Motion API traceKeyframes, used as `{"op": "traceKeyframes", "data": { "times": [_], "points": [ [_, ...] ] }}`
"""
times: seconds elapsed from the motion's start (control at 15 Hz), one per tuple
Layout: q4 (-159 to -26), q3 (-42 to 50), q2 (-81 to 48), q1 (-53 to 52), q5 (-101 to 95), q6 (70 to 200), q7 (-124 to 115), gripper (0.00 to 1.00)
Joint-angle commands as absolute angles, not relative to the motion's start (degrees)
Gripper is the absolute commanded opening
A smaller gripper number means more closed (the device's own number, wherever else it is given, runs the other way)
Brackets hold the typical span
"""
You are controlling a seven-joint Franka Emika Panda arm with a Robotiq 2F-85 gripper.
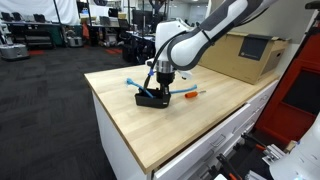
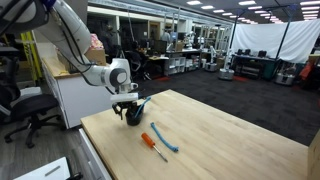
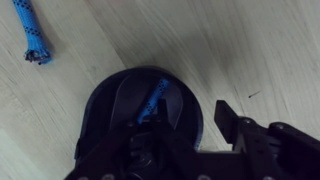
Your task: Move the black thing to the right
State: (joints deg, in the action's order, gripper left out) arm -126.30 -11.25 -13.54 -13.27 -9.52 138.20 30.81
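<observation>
Evidently lined up for a grasp, in an exterior view the gripper [image 1: 159, 85] sits low over the one black thing [image 1: 152, 98], mid-surface [image 1: 200, 125], with a blue cord and an orange screwdriver [image 1: 186, 93] beside it. In an exterior view the black thing [image 2: 133, 116] lies apart from both. In the wrist view one light-blue stick [image 3: 152, 100] pokes from it; I cannot tell whether the jaws are spread or pinching.

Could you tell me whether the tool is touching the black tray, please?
No. In an exterior view the screwdriver lies apart from the black tray.
</observation>
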Motion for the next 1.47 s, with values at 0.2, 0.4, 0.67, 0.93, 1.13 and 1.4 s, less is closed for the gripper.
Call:
{"op": "traceKeyframes", "data": {
  "times": [0.2, 0.4, 0.67, 0.93, 1.13, 1.4],
  "points": [
    [-125.6, -12.3, -15.1, -11.5, -10.3, 138.9, 31.7, 0.03],
    [-125.8, -11.9, -13.5, -11.6, -11.4, 138.6, 30.5, 0.00],
    [-127.0, -10.7, -8.0, -10.9, -13.5, 139.3, 28.0, 0.02],
    [-126.7, -7.1, -2.0, -8.0, -15.7, 137.2, 23.9, 0.02],
    [-125.1, -3.3, -0.6, -4.3, -14.3, 134.1, 23.7, 0.02],
    [-122.5, 1.4, -2.8, 0.2, -10.8, 129.6, 24.9, 0.02]
  ]
}}
